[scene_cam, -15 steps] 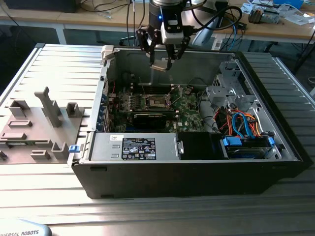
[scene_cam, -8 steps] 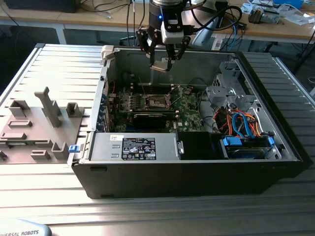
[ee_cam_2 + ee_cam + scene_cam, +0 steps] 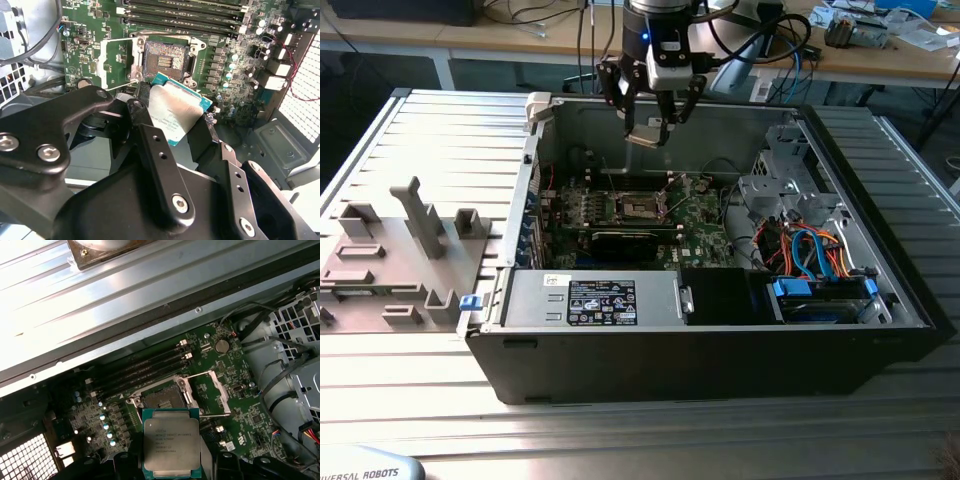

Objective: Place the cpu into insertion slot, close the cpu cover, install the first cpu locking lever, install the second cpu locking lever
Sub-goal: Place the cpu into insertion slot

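My gripper (image 3: 648,128) hangs above the open computer case, shut on the cpu (image 3: 645,136). In both wrist views the cpu (image 3: 175,112) (image 3: 171,442) is a square silver-topped chip with a green edge, pinched between two black fingers (image 3: 150,145). It is held in the air, apart from the board. The insertion slot (image 3: 638,207) (image 3: 165,60) (image 3: 162,397) lies bare on the green board, below the chip and nothing is in it. The cpu cover (image 3: 116,61) (image 3: 218,392) is swung open beside the socket. Thin wire levers stand raised around it.
Long memory slots (image 3: 145,367) run beside the socket. A black card (image 3: 625,240) and a labelled power supply (image 3: 600,300) sit nearer the case front. A drive cage with blue and orange cables (image 3: 810,250) is at the exterior view's right. A grey fixture (image 3: 400,250) stands at its left.
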Available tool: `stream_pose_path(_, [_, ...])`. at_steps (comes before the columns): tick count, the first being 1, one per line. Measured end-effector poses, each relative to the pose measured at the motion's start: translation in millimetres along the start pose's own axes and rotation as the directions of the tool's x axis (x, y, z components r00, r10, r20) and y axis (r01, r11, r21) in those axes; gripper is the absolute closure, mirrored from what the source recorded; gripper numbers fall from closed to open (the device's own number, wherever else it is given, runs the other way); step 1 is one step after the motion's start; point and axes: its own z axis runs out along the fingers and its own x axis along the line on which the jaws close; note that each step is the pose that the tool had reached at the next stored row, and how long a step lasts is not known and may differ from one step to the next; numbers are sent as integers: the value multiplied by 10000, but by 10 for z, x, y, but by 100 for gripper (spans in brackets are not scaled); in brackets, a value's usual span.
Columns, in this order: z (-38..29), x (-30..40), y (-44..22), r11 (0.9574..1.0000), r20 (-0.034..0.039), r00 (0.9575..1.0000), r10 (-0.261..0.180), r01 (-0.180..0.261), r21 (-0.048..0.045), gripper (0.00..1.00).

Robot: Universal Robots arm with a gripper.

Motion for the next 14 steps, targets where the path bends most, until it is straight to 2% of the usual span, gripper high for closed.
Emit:
stream_pose_path(1, [30, 0, -1, 10000, 5, 10000, 0, 0, 10, 46])
stream_pose_path(14, [55, 0, -1, 9999, 9, 9999, 117, -117, 18, 46])
